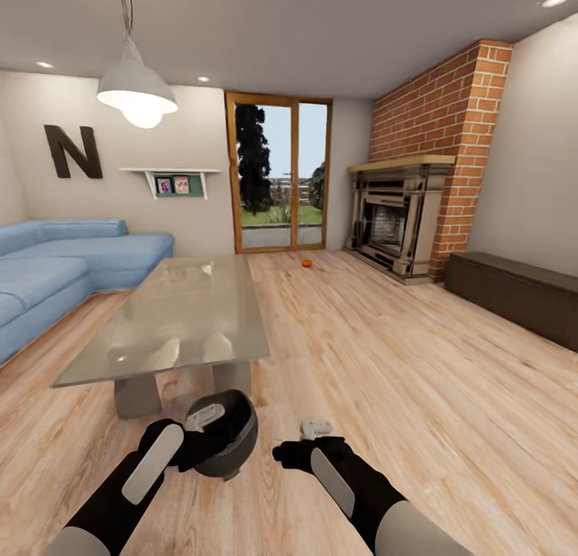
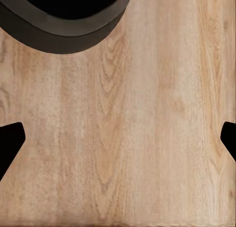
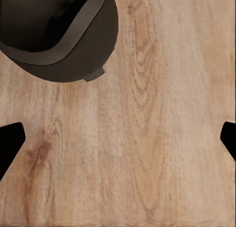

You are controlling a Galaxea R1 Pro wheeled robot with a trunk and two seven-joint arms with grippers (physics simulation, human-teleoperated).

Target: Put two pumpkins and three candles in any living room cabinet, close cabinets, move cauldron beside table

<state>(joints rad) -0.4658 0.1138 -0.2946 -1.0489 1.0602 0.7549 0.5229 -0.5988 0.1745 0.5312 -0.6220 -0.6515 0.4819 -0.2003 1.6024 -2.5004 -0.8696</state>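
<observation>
The cauldron (image 1: 225,433) lies nearest, a dark round pot on the floor (image 1: 385,355) just in front of the table (image 1: 177,315), close by its near legs. The left gripper (image 1: 201,422) hangs right over the cauldron's rim, and the right gripper (image 1: 315,428) hovers just beside the cauldron on its other side; both wrist views show the fingertips set far apart with bare boards between, so the jaws of each stand wide and hold nothing. The cauldron looks rigid and probably rather heavy, with a smooth, rounded wall likely to slip, so the thick rim (image 2: 64,33) seems the best hold. One pumpkin (image 1: 307,262) sits far beyond the cauldron, near the glass door (image 1: 279,175). The cabinet (image 1: 514,295) runs along the wall, well apart from the cauldron.
</observation>
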